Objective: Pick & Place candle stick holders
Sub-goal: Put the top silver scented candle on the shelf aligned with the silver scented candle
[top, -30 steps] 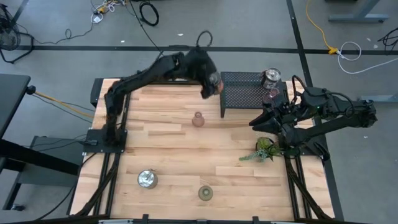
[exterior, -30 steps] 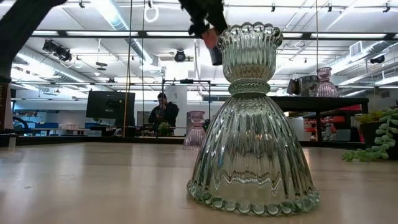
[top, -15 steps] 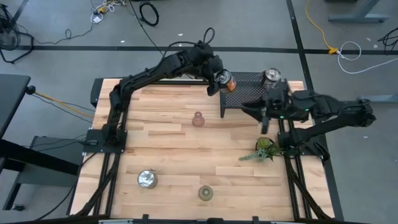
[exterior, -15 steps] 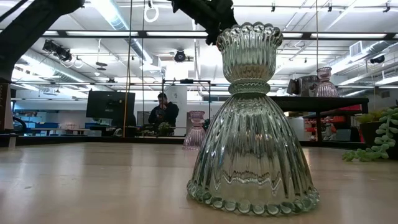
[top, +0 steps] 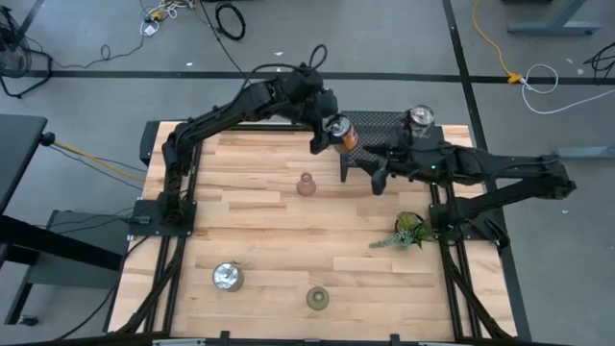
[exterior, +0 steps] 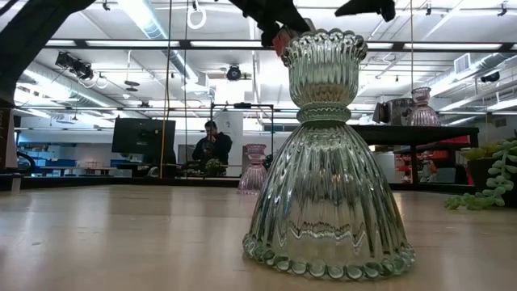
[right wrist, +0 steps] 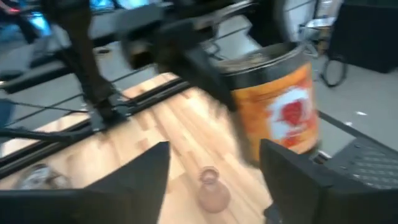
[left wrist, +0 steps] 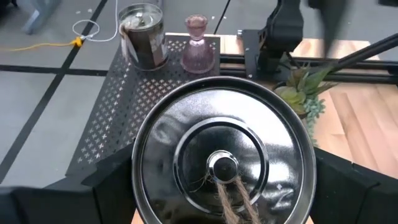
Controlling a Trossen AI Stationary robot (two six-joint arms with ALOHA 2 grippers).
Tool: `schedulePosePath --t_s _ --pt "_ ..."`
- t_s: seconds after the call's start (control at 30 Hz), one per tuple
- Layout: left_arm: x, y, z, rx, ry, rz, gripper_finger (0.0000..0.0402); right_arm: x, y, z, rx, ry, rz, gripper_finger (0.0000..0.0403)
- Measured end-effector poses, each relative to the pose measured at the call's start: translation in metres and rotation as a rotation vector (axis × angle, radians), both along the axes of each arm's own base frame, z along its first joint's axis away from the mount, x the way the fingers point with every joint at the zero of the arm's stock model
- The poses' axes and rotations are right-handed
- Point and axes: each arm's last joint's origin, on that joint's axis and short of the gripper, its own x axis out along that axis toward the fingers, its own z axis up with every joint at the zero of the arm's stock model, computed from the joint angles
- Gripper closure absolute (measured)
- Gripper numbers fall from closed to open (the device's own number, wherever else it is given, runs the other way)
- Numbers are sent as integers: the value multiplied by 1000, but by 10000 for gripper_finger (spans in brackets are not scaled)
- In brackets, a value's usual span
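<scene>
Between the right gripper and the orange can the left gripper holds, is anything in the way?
No. In the right wrist view only air separates the right gripper from the orange can; the left gripper holds it.

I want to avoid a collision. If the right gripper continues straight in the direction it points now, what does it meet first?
Most likely the orange-labelled silver holder held in the left gripper; the right gripper faces it, though depth is unclear.

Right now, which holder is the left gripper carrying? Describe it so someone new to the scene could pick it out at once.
Start at the black mesh rack at the table's far edge. Just off its left end, above the wood, the left gripper holds a silver tin with an orange label. Unlike the plain silver tin and pink glass holder standing on the rack, it is lifted and orange-sided.
</scene>
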Motion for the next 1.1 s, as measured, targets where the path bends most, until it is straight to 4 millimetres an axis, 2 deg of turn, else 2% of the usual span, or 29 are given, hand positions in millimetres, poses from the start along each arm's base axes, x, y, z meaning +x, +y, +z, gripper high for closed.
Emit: schedulePosePath --t_s 0.2,0.4,0.77,1.1 --pt "-4 -5 3 -13 7 -9 47 5 -5 -4 -29 27 -46 62" --pt "-3 -12 5 -30 0 -39 47 17 -10 -12 -41 64 -59 8" --pt "1 -27 5 -53 2 -97 47 43 -23 -25 -101 108 -43 24" --pt "0 -25 4 -70 18 -79 47 56 -26 -33 -120 117 -74 25"
